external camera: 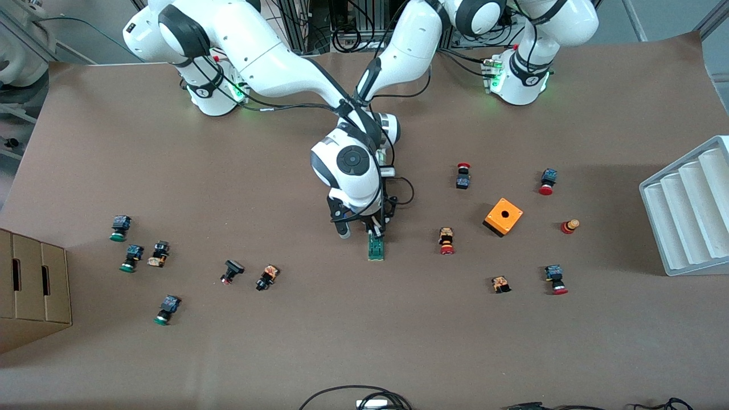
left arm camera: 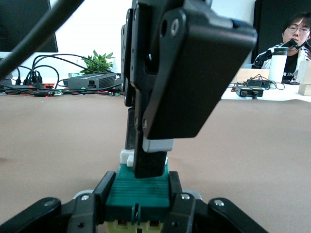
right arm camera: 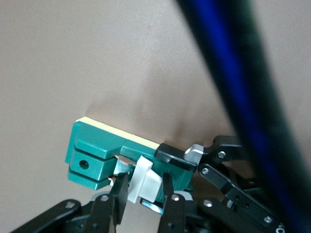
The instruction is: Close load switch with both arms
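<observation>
While both arms are meeting mid-tabletop, we are seeing each gripper closing on the load switch (external camera: 376, 248).

The left gripper (left arm camera: 138, 213) is clamping the green body; the right wrist view is showing the right gripper (right arm camera: 142, 190) pinching the white sliding piece (right arm camera: 144, 182).

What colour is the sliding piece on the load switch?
White, on the green load switch; the sliding piece shows best in the right wrist view.
</observation>
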